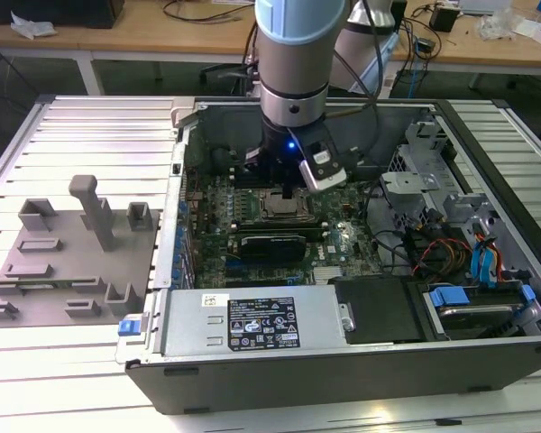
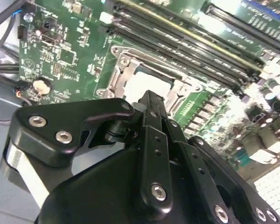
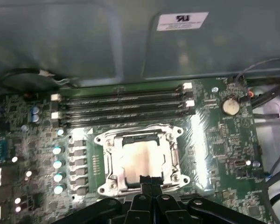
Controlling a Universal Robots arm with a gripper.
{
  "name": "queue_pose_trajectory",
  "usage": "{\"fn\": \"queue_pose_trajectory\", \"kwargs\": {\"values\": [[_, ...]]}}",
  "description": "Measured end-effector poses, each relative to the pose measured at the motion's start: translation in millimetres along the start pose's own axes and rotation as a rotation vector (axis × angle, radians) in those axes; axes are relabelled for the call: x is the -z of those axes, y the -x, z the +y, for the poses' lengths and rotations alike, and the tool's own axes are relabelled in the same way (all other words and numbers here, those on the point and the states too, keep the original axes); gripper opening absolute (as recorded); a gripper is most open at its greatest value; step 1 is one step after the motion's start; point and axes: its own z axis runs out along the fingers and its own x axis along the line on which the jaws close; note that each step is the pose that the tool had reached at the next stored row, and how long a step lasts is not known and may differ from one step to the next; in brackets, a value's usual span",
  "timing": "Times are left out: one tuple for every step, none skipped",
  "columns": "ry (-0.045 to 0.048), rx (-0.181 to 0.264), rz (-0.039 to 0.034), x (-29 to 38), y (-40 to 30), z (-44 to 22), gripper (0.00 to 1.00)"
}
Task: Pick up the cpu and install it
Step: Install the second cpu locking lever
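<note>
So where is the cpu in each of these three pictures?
Exterior view: the cpu lies in the socket frame on the motherboard, just below the gripper.
First wrist view: it is the pale square inside the metal frame, just beyond the fingertips.
Second wrist view: it is the bright square in the frame, beyond the gripper's tip.
Shared landmark: the socket frame around it; the memory slots run alongside.
</note>
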Motion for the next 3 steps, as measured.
{"fn": "queue_pose_trajectory", "kwargs": {"values": [[-0.0003, 0.000, 0.0000, -0.2, 0.4, 1.0, 0.11], [-0.0003, 0.000, -0.0001, -0.2, 0.3, 1.0, 0.11], [-0.0002, 0.000, -0.0001, -0.2, 0.3, 1.1, 0.11]]}}
